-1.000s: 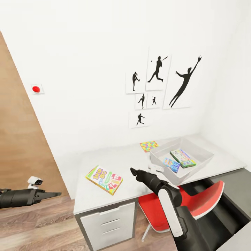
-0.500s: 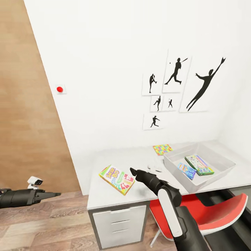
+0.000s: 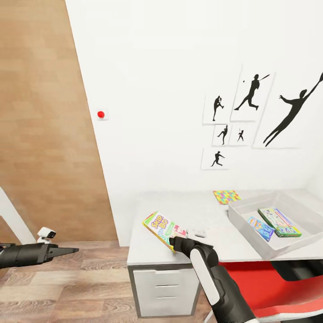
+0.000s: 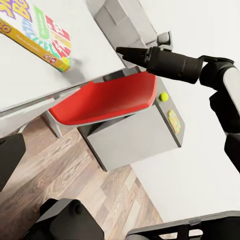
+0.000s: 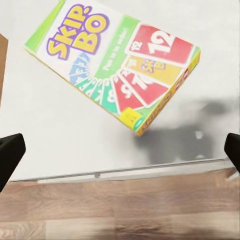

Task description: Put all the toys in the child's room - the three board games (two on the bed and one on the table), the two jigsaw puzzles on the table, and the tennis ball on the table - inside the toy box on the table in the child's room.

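Here the right gripper (image 3: 176,242), fingers spread wide, hovers at the table (image 3: 215,215) front edge beside the Skip-Bo box (image 3: 164,228); left gripper (image 3: 67,250) spread open, over the floor; two games lie in the toy box (image 3: 287,242).

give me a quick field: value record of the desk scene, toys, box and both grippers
skip-bo game: flat on the table, outside the box, near the front edge
toy box: on table, holds two small board games
jigsaw puzzle: on table left of the box
tennis ball: seen in left wrist view, beside the red chair
right gripper: open, at the skip-bo game
left gripper: open, over the floor, away from the table
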Robot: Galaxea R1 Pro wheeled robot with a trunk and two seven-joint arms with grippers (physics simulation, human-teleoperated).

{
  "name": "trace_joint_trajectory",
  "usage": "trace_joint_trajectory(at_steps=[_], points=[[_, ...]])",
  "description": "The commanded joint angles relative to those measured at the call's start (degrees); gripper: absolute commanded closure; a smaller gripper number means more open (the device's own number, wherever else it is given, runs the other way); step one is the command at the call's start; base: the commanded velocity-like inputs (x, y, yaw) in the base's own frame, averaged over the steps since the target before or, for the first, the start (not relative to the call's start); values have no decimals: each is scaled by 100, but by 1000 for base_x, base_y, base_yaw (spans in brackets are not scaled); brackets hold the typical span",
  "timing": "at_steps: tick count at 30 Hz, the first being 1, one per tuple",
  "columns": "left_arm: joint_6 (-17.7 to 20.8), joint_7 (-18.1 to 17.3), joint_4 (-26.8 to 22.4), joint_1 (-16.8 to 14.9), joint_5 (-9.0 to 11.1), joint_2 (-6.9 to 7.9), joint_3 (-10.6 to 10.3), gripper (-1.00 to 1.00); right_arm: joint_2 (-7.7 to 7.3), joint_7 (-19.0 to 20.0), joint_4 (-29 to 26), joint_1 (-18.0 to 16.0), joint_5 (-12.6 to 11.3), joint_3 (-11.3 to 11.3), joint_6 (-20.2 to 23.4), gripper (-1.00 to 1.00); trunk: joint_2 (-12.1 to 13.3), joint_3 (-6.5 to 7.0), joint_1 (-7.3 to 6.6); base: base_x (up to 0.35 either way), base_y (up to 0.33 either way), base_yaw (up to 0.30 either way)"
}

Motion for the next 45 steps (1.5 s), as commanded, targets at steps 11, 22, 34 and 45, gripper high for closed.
trace_joint_trajectory(at_steps=[11, 22, 34, 45], points=[[61, 34, 5, -9, 31, -39, -24, -100, -61, -233, 59, -63, -109, -3, 56, -100, -14, -14, 4, 0, 0, 33], [61, 33, 6, -9, 24, -40, -15, -100, 16, -265, -646, -218, -139, -17, 1056, -100, -14, -14, 4, 0, 0, 1], [61, 32, 7, -11, 23, -105, -15, -100, 16, -338, 1931, -3259, -163, -722, 1890, -100, -14, -14, 4, 0, 0, 0], [61, 37, 6, -14, 17, -129, -24, -100, 6, -395, 4397, -4439, -146, -1178, 1832, -100, -14, -14, 4, 0, 0, 0]])
